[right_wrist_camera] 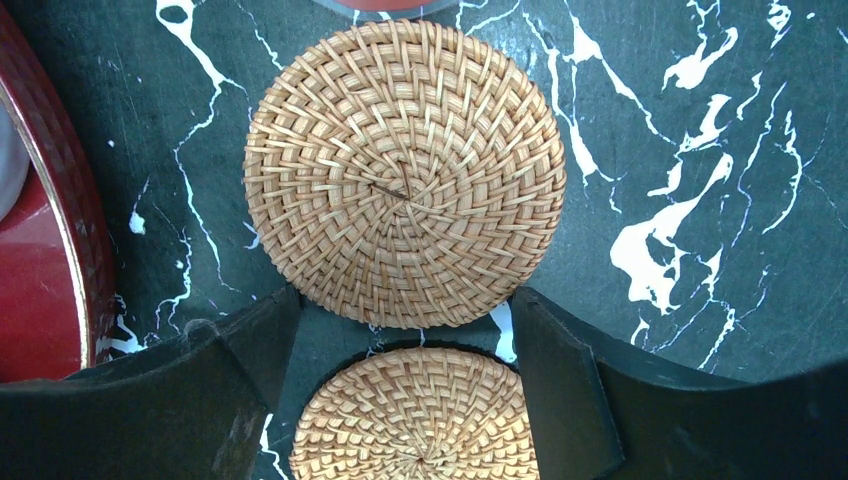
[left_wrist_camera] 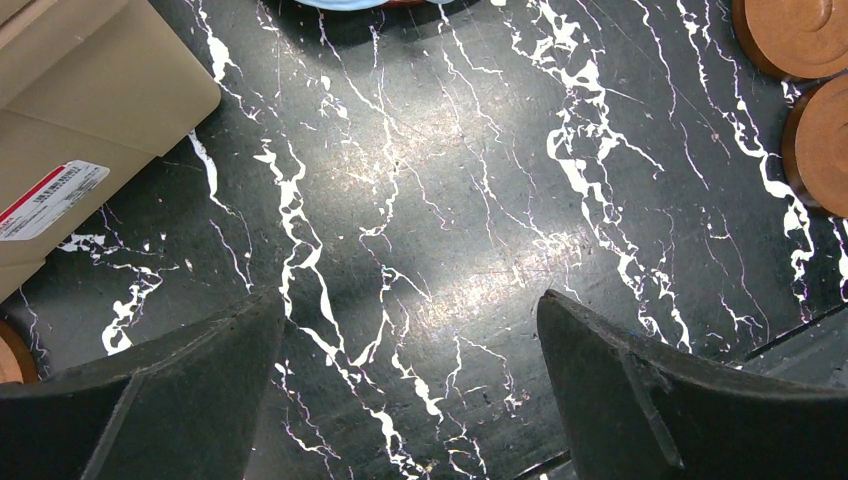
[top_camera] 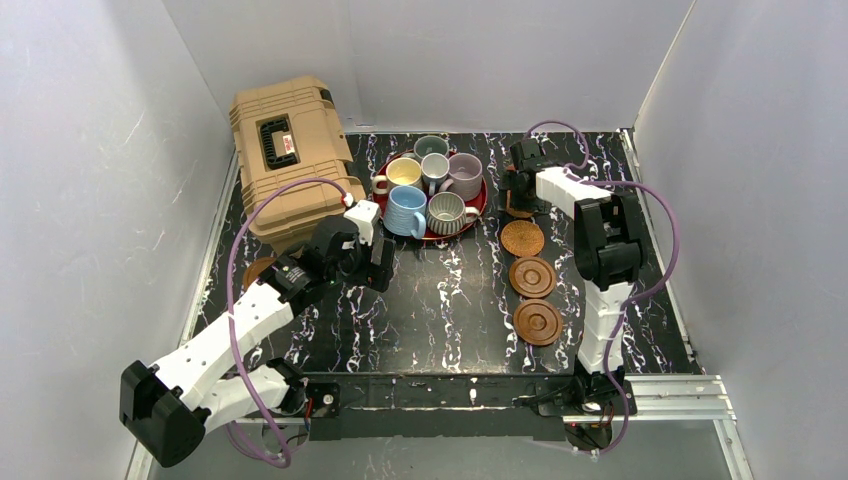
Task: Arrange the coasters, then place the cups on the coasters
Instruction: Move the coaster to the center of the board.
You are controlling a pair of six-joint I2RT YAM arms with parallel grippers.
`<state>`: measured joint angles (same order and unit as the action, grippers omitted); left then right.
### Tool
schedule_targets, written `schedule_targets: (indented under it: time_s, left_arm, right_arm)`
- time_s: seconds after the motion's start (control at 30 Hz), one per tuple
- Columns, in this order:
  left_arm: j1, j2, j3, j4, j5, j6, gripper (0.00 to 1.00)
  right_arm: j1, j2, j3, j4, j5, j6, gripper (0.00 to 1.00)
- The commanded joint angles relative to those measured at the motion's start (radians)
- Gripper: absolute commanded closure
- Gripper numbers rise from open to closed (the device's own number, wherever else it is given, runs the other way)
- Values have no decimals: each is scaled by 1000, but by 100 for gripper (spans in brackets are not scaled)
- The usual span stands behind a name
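Note:
Six cups (top_camera: 431,185) stand packed on the red tray (top_camera: 482,204) at the back. Right of it a row runs towards me: a woven coaster (top_camera: 522,238), then two dark wood coasters (top_camera: 532,277). A third wood coaster (top_camera: 257,268) peeks from under my left arm. My right gripper (top_camera: 515,195) hovers at the row's far end. Seen from its wrist, the open right gripper (right_wrist_camera: 405,300) straddles one woven coaster (right_wrist_camera: 420,420), a second woven coaster (right_wrist_camera: 405,170) lies just nearer me, and a pinkish-red edge (right_wrist_camera: 385,3) shows above. My left gripper (left_wrist_camera: 410,300) is open over bare table.
A tan hard case (top_camera: 290,155) fills the back left corner. White walls close in the table on three sides. A metal rail (top_camera: 670,390) runs along the near right edge. The red tray's rim (right_wrist_camera: 85,250) is close to my right gripper's left finger.

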<state>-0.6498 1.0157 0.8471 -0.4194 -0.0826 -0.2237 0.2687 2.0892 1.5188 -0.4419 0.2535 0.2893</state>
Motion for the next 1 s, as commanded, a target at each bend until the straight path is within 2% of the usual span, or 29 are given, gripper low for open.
schedule_targets:
  time_s: [0.0,0.33,0.43,0.5,0.73,0.97]
  left_arm:
    - [3,3,29,-15,4,10,4]
    - [3,9,30,-13,9,9,4]
    - [3,8,30,-13,9,10,4]
    - [3,6,30,-15,8,10,4]
    - [3,-4,29,-16,8,11,3]
    - [3,-12,26,-16,6,11,3]
  right_arm:
    - [-12,59,23,-13,20,3,16]
    - [-22,84,63,-21,11,1,15]
    - [-22,72,66,-28,-14,-4,6]
    - [-19,40,54,-28,-36,-14,2]
    - [-19,-92,8,-78,-39,-45,2]
    - [-5,-245,-145,-91,-43,-5,2]
